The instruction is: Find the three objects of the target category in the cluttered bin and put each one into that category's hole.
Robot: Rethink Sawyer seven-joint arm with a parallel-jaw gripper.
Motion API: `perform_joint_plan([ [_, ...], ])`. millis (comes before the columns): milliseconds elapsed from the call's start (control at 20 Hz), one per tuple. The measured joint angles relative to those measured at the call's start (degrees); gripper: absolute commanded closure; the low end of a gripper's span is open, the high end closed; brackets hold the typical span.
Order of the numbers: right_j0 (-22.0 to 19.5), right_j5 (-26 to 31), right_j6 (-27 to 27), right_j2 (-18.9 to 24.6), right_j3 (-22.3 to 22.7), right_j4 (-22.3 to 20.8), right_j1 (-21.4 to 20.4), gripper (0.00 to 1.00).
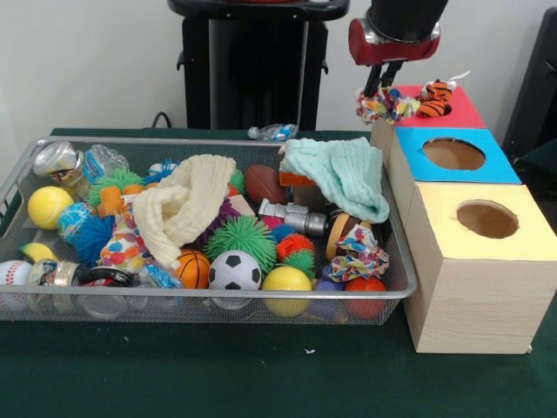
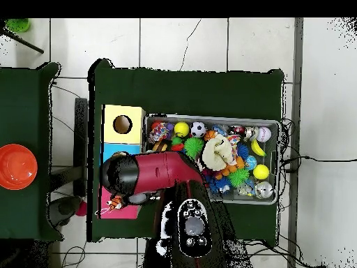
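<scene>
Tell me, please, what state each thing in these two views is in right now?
gripper: shut on the multicoloured rope toy, above the red-topped box.
multicoloured rope toy: held, hanging at the red-topped box's left edge.
tiger toy: lying at the red box's hole.
red-topped box: hole partly covered.
blue-topped box: hole open.
yellow-topped box: hole open.
bin: cluttered, full.
cream cloth: draped over toys.

The bin (image 1: 383,294) is shiny silver wire mesh. The boxes (image 1: 466,296) look like pale matt wood. Two towels (image 1: 187,205) are soft, ribbed cloth.
</scene>
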Motion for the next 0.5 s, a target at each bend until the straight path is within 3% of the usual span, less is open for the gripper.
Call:
perform_joint_plan([
  [500, 0.0, 1.5, 0.0, 0.0, -4.1, -2.7, -2.1, 1.00],
])
